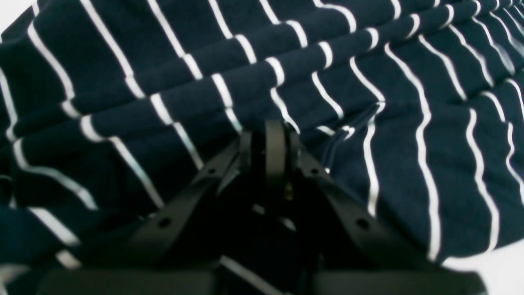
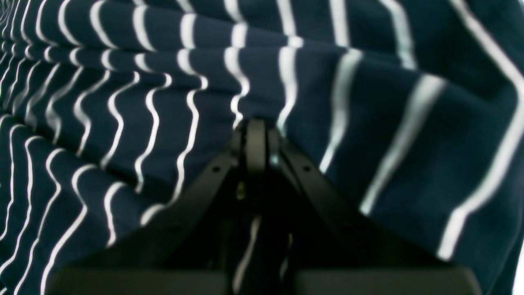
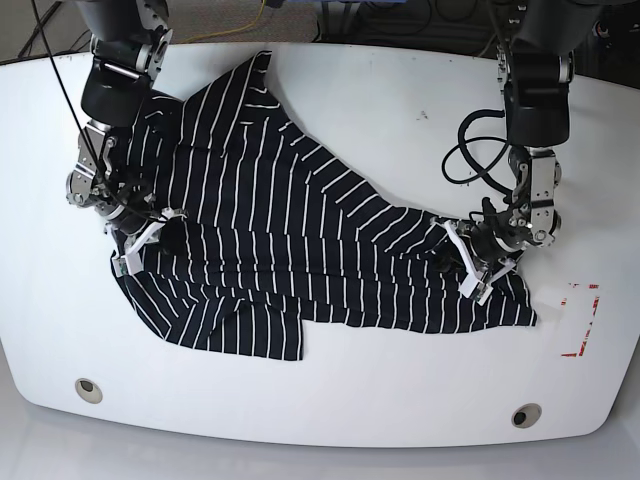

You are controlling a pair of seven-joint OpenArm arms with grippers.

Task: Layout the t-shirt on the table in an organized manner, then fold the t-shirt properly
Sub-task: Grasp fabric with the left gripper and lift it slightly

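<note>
Lying spread across the middle of the white table (image 3: 400,90), a dark t-shirt (image 3: 260,230) with thin white stripes is seen from above in the base view. The garment is stretched between two robot arms, one edge running up toward 11 o'clock and a corner reaching toward 4 o'clock. Shallow ridges are raised in the cloth between the arms.

At 9 o'clock the right gripper (image 3: 135,240) is pressed together on the shirt's edge; in the right wrist view its black fingers (image 2: 256,143) are seen pinched on a fold of striped fabric. At 3 o'clock the left gripper (image 3: 478,262) is likewise clamped on the cloth, and in the left wrist view its fingers (image 1: 274,147) are closed on a bunched fold.

No container is visible. No brand, label or readable writing can be made out on the shirt or the arms. Broken red lines (image 3: 582,320) forming part of a rectangle are marked on the table at 4 o'clock, just beside the shirt's corner. Two round grommets (image 3: 88,389) are set near the table's front edge.
</note>
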